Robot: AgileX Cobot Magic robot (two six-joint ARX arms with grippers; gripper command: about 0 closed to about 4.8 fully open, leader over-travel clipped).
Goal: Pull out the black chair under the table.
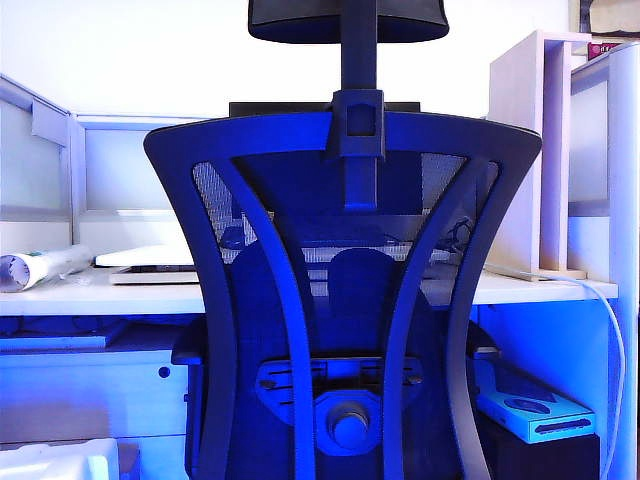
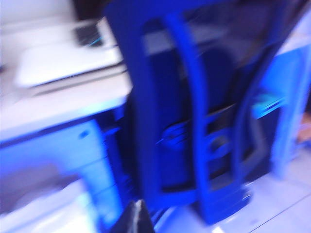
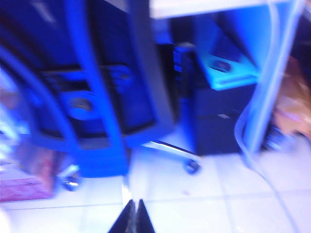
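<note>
chair: black chair (image 1: 340, 300) tucked under counter (image 1: 90, 295), untouched
left pincer (image 2: 137, 216): clenched, empty, clear of chair
right pincer (image 3: 132, 216): clenched, empty, above floor

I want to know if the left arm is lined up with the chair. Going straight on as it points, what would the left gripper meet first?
Probably the black chair: the shut left gripper points at its back's lower frame, though blur leaves depth unclear.

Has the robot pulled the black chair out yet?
Not yet. The black mesh-backed office chair sits tucked against the long white table. The left gripper and right gripper are both shut, short of the chair, holding nothing. Grabbing and pulling are left.
</note>
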